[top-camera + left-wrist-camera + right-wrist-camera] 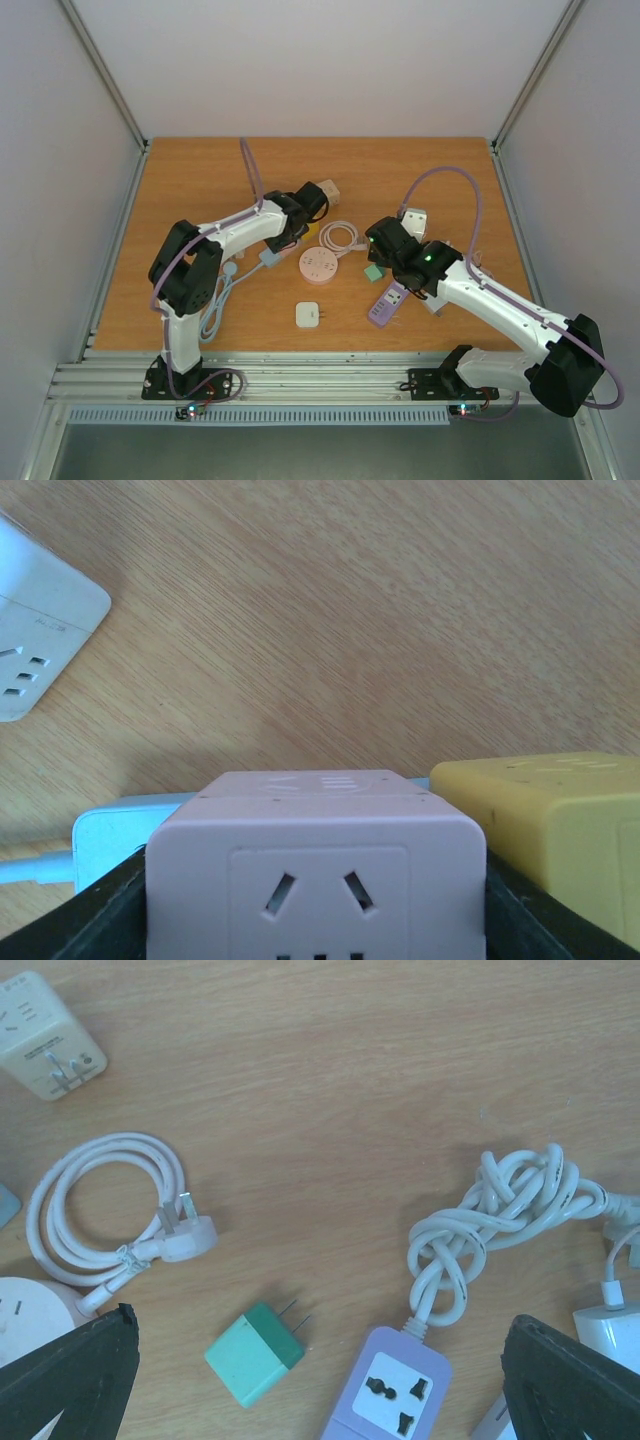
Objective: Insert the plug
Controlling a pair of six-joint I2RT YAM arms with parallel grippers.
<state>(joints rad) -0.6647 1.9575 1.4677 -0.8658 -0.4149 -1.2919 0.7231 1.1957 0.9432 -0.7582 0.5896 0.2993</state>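
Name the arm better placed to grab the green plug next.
Right. The right fingers, open, hang over the green plug, with the purple strip and its socket beside it. The left fingers are occupied, clamped on a pink socket cube.

Clear gap btwn green plug [255, 1353] & purple strip [390, 1390]; knotted cord [500, 1215] prob. blocks far end.
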